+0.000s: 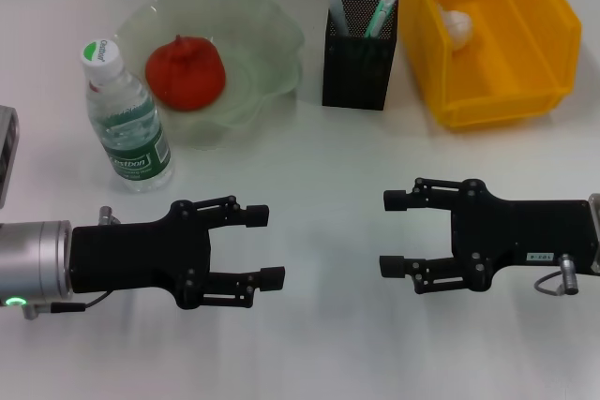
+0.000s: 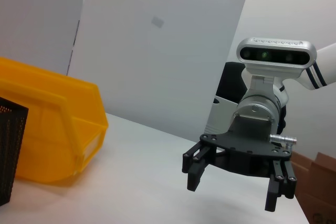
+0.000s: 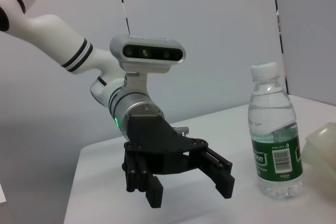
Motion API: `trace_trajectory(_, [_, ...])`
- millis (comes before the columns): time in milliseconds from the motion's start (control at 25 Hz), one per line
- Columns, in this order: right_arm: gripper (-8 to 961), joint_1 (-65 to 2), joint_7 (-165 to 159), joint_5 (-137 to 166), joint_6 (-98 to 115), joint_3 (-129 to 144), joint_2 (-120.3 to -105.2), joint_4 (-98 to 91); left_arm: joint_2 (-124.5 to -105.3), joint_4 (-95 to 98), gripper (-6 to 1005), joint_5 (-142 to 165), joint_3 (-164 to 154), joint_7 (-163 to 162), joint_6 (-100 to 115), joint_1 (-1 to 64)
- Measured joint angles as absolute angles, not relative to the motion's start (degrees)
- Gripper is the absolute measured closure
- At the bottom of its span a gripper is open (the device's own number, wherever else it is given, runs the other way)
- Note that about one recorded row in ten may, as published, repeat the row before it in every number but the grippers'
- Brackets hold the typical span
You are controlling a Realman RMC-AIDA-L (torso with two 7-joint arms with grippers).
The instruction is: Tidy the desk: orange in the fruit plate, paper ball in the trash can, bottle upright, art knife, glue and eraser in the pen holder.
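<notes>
Tabletop [image 1: 309,166], white, carries a yellow plastic bin [image 1: 487,35] holding a white paper ball [image 1: 457,25], a translucent green fruit plate [image 1: 272,39] with the orange [image 1: 186,72], an upright clear water bottle [image 1: 125,119], and a black mesh pen holder [image 1: 358,53]. Nearer, left gripper [image 1: 262,245] and right gripper [image 1: 394,233] hover spread, empty, well apart from all.

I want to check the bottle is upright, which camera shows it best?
The right wrist view: the bottle stands upright, seen side-on from cap to base. The head view looks down on it beside the fruit plate. The left wrist view misses it.
</notes>
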State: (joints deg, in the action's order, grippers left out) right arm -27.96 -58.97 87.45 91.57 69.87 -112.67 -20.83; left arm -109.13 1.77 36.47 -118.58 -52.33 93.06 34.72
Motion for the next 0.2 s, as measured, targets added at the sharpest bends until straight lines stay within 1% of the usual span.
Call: trace_trajectory(200, [141, -28.07, -59.03, 87.45, 91.58, 69.87, -112.67, -20.83, -109.12, 1.74, 155, 36.47, -118.56, -52.35, 93.06, 34.69])
